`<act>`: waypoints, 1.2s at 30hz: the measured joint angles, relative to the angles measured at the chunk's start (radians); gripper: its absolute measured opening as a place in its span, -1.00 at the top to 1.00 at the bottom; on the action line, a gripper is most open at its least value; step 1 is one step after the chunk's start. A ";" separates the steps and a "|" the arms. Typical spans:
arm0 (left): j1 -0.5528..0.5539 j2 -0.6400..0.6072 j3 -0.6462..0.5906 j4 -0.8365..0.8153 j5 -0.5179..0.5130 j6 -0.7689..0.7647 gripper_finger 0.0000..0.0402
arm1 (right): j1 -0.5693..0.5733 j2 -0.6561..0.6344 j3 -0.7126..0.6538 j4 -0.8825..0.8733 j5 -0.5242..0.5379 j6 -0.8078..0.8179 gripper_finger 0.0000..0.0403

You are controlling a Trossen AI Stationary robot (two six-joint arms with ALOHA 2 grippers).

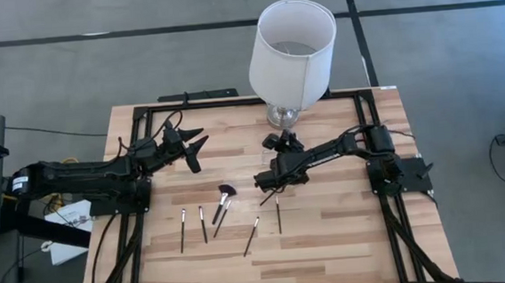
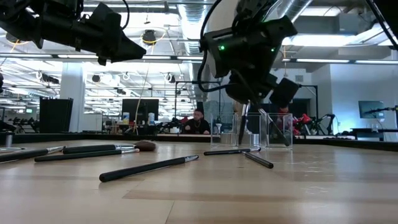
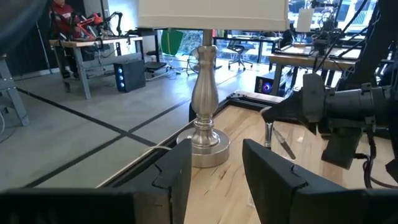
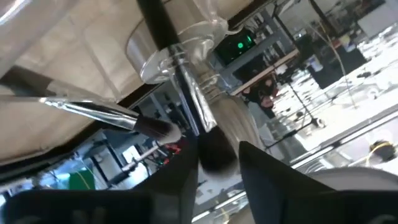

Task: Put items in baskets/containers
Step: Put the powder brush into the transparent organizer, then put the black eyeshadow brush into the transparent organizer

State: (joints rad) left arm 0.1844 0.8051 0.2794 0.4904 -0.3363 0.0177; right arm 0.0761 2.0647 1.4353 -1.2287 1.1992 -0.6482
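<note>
Several slim dark makeup brushes lie flat on the wooden table [image 1: 330, 234]: two [image 1: 183, 228] [image 1: 202, 223] to the left, a fan-headed one [image 1: 223, 200], and two more [image 1: 251, 235] [image 1: 277, 215]. The clear container [image 2: 225, 132] stands mid-table with a slanted brush [image 2: 275, 129] leaning inside it. My right gripper [image 1: 267, 180] hangs over the container, opening around a brush [image 2: 244, 123] that stands inside the container. My left gripper [image 1: 192, 146] is open and raised over the table's left part, touching nothing. My right gripper is letting go of the brush at its dark bristle head [image 4: 217, 152], just past the silver ferrule [image 4: 194, 109], between its two fingers [image 4: 183, 177]. It comes from the side, pointing only slightly down. The brush stands at a slant below the fingers, its handle [image 2: 243, 127] inside the clear container.
A tall lamp with a white shade [image 1: 292, 45] and a silver base [image 3: 205, 140] stands at the table's far edge, just behind the container. Black frame rails [image 1: 144, 113] run along the table's sides. Bare wood lies toward the near edge [image 1: 350, 259].
</note>
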 joint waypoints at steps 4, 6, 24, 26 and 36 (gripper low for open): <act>0.000 0.000 0.000 0.000 0.000 -0.007 0.30 | 0.007 -0.008 0.000 -0.042 -0.022 0.120 0.28; 0.000 0.000 0.000 0.000 0.000 -0.032 0.30 | 0.017 -0.010 0.007 -0.098 -0.064 0.215 0.22; -0.131 0.156 -0.001 0.006 0.232 -0.474 0.30 | 0.176 -0.263 0.153 -0.238 -0.357 0.959 0.17; -0.173 0.202 -0.001 0.002 0.232 -0.494 0.30 | 0.183 -0.296 0.151 -0.189 -0.371 0.956 0.19; -0.269 0.170 0.064 -0.141 0.284 -0.495 0.30 | 0.188 -0.403 -0.011 0.410 -0.771 0.640 0.31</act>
State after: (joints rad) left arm -0.0845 0.9748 0.3439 0.3493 -0.0526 -0.4770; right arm 0.2644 1.6618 1.4242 -0.8183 0.4284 -0.0082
